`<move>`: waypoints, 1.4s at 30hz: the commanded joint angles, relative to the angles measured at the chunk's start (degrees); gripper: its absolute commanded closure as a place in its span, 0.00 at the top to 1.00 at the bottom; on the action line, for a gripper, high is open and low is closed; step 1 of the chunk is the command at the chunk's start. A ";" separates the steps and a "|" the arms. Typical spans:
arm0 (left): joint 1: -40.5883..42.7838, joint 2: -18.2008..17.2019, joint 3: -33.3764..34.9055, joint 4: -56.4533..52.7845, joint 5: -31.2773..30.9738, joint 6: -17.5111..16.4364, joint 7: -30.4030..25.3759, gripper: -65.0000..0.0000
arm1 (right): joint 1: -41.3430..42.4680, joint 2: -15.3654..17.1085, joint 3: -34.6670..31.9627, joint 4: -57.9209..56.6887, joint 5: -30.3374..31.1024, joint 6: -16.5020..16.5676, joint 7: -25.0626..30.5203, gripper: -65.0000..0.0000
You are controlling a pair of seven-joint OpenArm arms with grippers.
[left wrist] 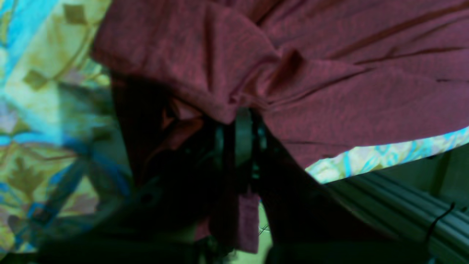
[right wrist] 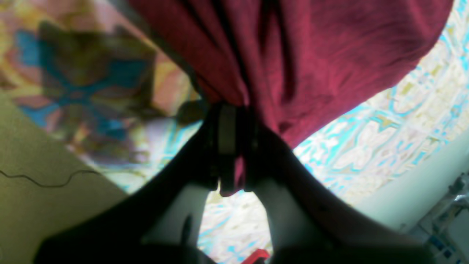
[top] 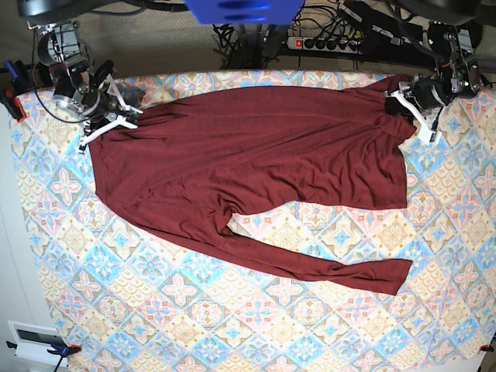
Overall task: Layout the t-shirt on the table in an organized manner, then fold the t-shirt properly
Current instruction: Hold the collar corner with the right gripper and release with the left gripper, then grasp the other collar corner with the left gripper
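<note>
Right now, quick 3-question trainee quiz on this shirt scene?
1. True or false: both grippers are shut on the t-shirt.
2. Where does the long sleeve lie? A) bunched under the left gripper B) stretched across the table toward the base view's lower right C) off the table
3. Which gripper holds the corner at the base view's left?

Key: 1 true; 2 B; 3 the right gripper.

T-shirt: thin matt jersey. Table: smooth patterned cloth.
</note>
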 commanded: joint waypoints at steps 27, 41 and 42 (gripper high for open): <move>2.55 -3.08 -0.55 3.42 0.56 0.43 0.23 0.01 | -6.26 3.24 -0.18 5.28 -6.34 -0.32 -8.65 0.10; 6.60 -2.72 -2.92 10.46 0.21 0.17 0.58 0.53 | -5.91 3.24 0.26 5.19 -8.71 -0.32 -8.47 0.15; 6.86 -1.85 -4.33 11.16 0.21 0.17 0.58 0.56 | -5.82 3.24 0.26 5.10 -8.71 -0.32 -8.47 0.15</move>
